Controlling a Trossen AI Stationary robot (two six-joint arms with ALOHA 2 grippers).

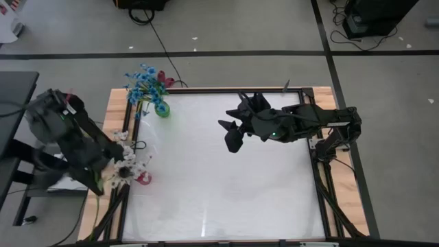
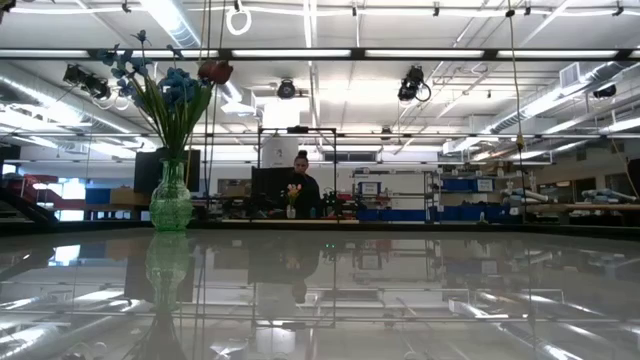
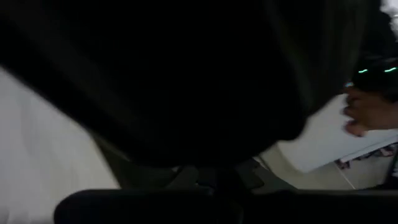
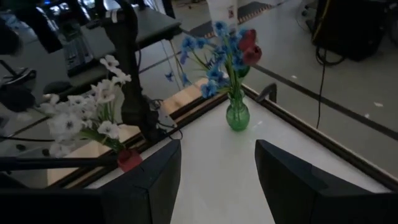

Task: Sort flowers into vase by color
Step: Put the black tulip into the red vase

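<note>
Right fingers [image 4: 217,180] fill the foreground of the right wrist view, two broad dark pads spread wide apart with bare white desk between them, grasping nothing; seen from above, that right gripper [image 1: 232,134] hangs over the middle of the desk [image 1: 226,185], well apart from every flower.

Largest item: the white desk with its wooden border [image 1: 116,103] along the left edge and back left corner.

Next: the left arm [image 1: 65,140], bent over the desk's left edge, its gripper [image 1: 122,155] high up, to the left of the white flowers [image 1: 130,165]; its fingers are clenched tight; whether a stem sits between them cannot be told, the left wrist view being almost wholly dark.

Next: the green glass vase [image 1: 162,108] at the back left corner, upright, holding the blue flowers [image 1: 143,81] together with two dark red blooms [image 4: 250,48]; in the low view the vase [image 2: 170,200] stands on the left with stems fanning upward.

Next: the white flowers at the left edge, bunched, their stems rising from a small red vase [image 4: 129,158], beside the left arm.

Smallest: a person [image 2: 302,185] in the room far behind the desk; a hand [image 3: 367,112] on a white sheet in the left wrist view.
</note>
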